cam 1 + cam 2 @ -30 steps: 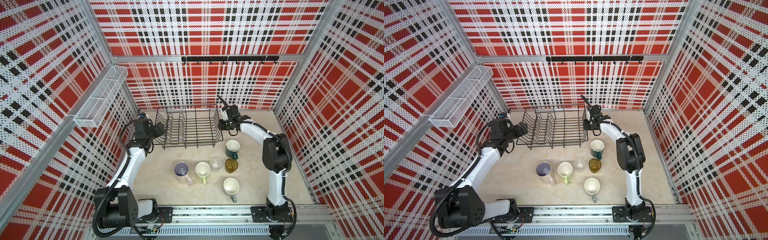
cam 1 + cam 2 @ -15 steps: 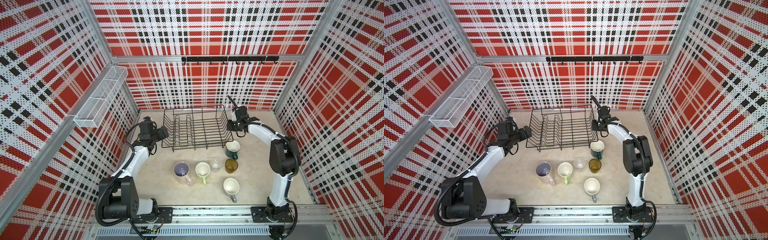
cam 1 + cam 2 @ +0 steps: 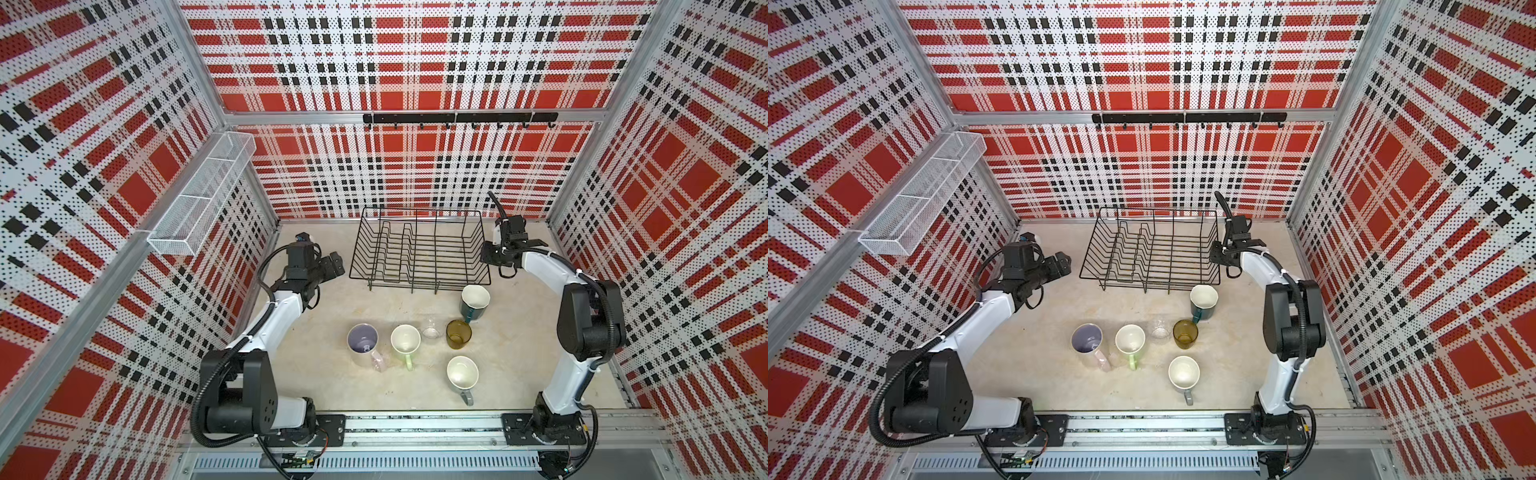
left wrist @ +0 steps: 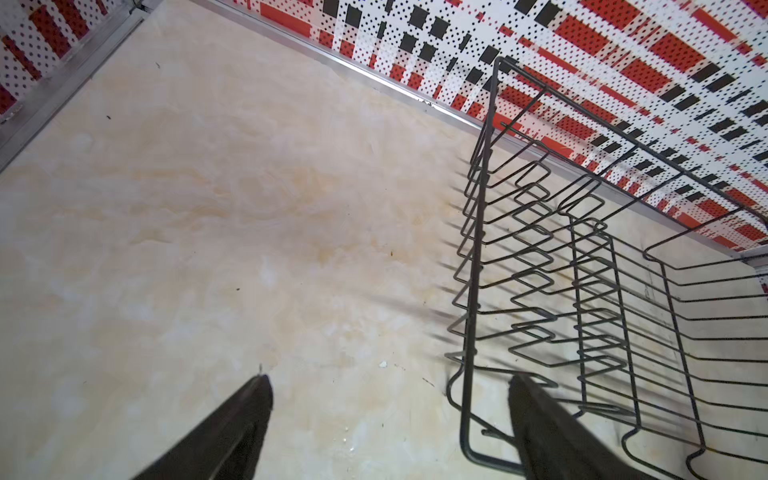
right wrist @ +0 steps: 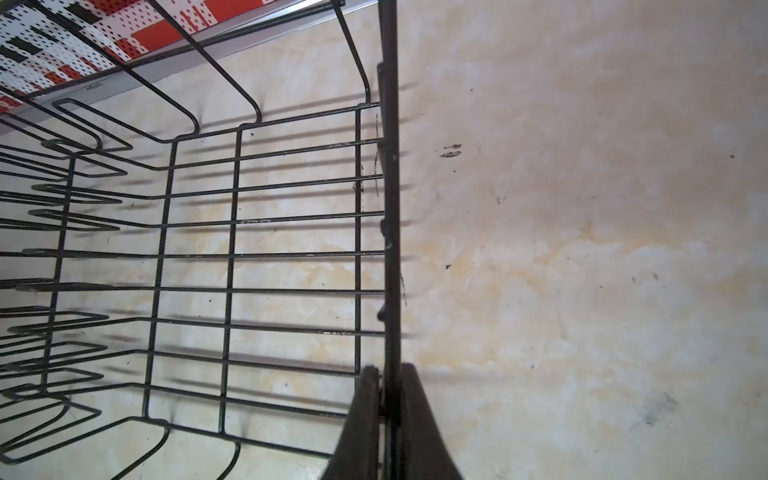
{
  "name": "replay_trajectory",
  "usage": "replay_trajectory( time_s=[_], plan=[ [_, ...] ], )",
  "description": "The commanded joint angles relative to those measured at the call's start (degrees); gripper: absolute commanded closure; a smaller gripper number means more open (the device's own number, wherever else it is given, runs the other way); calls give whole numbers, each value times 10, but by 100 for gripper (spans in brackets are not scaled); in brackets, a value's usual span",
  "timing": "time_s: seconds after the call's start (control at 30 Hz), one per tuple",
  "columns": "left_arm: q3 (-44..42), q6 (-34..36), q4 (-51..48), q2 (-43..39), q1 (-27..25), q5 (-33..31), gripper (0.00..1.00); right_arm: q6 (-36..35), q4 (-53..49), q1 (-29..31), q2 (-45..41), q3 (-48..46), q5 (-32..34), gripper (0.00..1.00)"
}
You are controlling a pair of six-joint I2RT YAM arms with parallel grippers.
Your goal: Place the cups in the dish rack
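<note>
Fingers [image 5: 419,415] of the right gripper [image 5: 388,399] clamp the rim wire of the dish rack [image 5: 388,208]. Left wrist view: left gripper [image 4: 390,380] spread wide, empty, just beside the rack. Both top views: six cups [image 3: 405,338] stand outside, near the rack's front.

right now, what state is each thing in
dish rack: empty
right tool: shut on the dish rack rim
left tool: open, holding nothing
dark teal mug: upright, outside rack
amber tumbler: upright, outside rack
clear glass: upright, outside rack
light green mug: upright, outside rack
pale pink mug: upright, outside rack
grey mug: upright, outside rack
</note>
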Motion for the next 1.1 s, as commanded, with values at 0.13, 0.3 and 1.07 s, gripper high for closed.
replay_trajectory(
  time_s=[0.13,0.3,1.07],
  plan=[
    [7,-2,15,-30,-2,-5,8,-49,-11,-33,15,24,-21,100],
    [1,-3,20,-39,-1,-6,8,-66,-28,-36,41,53,-26,100],
    [30,70,34,-135,33,-33,2,-50,-33,-40,-124,-29,-11,44]
  ],
)
